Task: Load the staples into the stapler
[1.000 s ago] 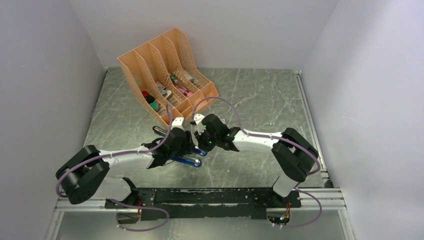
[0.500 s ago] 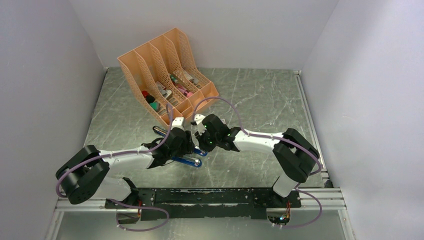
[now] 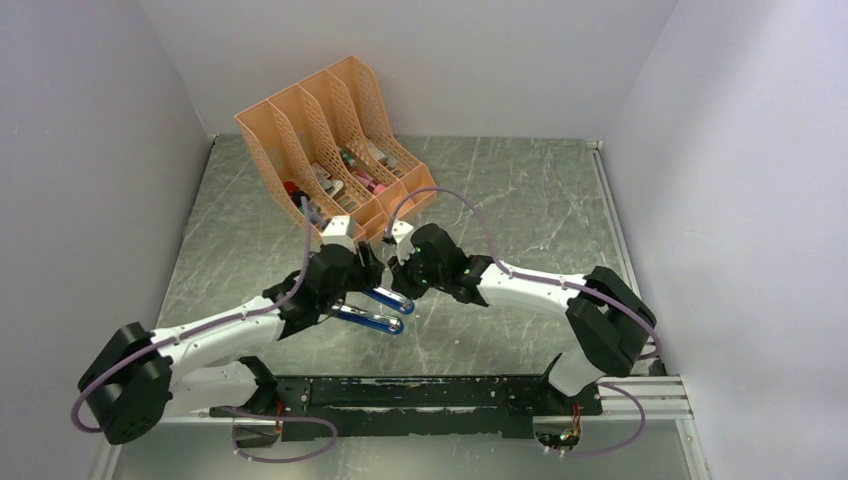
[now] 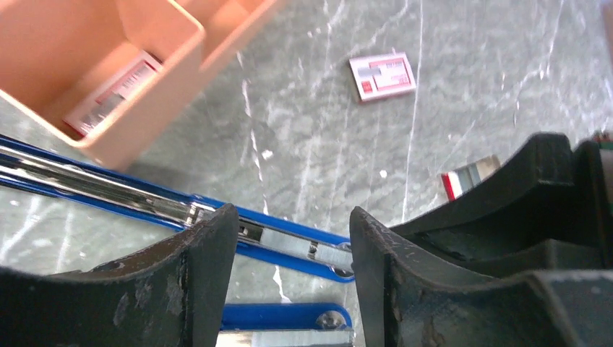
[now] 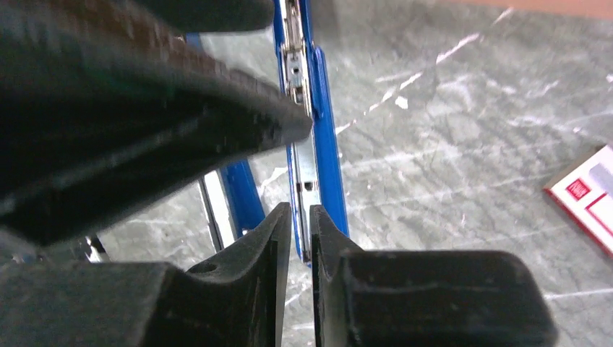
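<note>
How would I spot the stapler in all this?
Find the peach file rack at the back of the grey table. Just in front of its near end lies the stapler: one of the two blue things there, long, swung open, showing a shiny metal channel.

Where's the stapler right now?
Top view, centre-left: the blue stapler lies splayed open on the table, on the near side of the orange organizer, under the tips of the left claw and right claw.

Orange file organizer (image 3: 268, 150) stands on marbled table (image 3: 530, 210).
</note>
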Robot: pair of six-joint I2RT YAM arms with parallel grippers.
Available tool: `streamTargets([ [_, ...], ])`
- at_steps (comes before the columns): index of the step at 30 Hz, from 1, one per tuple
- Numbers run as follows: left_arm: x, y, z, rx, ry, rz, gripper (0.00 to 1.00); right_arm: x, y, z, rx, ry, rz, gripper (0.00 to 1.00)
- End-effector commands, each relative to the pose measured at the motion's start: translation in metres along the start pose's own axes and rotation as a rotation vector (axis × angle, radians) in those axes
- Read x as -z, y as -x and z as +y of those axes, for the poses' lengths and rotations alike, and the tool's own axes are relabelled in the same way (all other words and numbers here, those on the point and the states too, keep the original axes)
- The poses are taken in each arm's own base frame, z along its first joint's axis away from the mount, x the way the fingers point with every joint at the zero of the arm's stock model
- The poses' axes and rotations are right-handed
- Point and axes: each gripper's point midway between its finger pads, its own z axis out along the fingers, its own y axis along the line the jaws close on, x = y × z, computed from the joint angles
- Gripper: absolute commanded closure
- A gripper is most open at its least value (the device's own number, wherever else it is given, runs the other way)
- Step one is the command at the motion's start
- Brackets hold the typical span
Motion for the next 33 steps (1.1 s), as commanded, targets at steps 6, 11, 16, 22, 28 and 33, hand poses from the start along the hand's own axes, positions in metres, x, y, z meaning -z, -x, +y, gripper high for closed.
streamTargets([
  [6,0.009,0.042,0.072,0.093,0.123,-0.103,0.36,-0.029,0.021,-0.002,0.056,0.028,-0.052,0.75],
  [11,0.018,0.05,0.09,0.094,0.161,-0.125,0.36,-0.046,0.021,-0.003,0.067,0.041,-0.04,0.74],
  [16,0.02,0.051,0.096,0.093,0.175,-0.129,0.36,-0.053,0.02,-0.005,0.061,0.036,-0.031,0.73],
  [22,0.02,0.049,0.101,0.092,0.189,-0.127,0.35,-0.06,0.011,-0.009,0.06,0.024,0.003,0.73],
  [28,0.021,0.048,0.107,0.096,0.203,-0.127,0.35,-0.06,0.0,-0.008,0.06,0.031,0.05,0.73],
  [33,0.022,0.046,0.111,0.108,0.218,-0.121,0.34,-0.048,-0.016,-0.008,0.048,0.022,0.089,0.73],
])
